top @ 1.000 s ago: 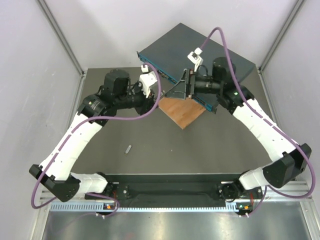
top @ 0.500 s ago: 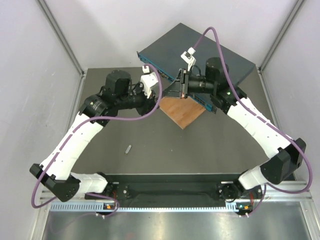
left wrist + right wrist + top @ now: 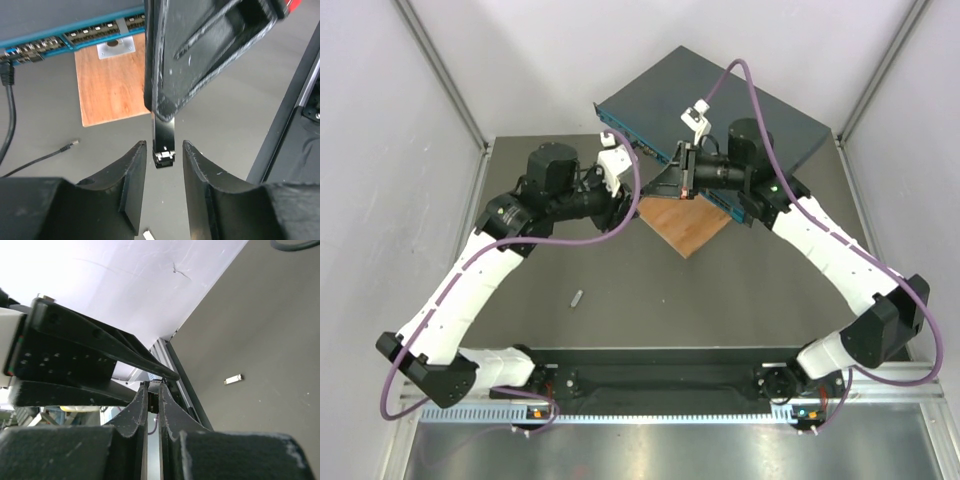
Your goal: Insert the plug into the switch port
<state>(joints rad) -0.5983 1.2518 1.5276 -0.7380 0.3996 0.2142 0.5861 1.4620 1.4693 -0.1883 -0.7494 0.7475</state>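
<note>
Above the grey table point(image 3: 620, 270), mid-frame — just pinched the plug point(image 3: 164, 158) in the right gripper point(image 3: 153, 399), just spread the left gripper point(image 3: 164, 150) off it. Looks like a handover; switch point(image 3: 660, 90), upper frame, next.

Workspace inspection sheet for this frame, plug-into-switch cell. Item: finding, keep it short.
Surface: grey table; wooden board lies at the switch's front.
Job's things: switch at the far edge, set at an angle, teal socket face toward the arms; plug held in the air, not in a port.
Clutter: small grey piece loose on the table.
Grippers: right gripper shut on the plug; left gripper open, one finger on either side of the plug, not touching it.
Cables: purple cable along each arm; black cable at the switch's face; thin black lead loose on the table.
Surroundings: pale walls, metal frame posts.
</note>
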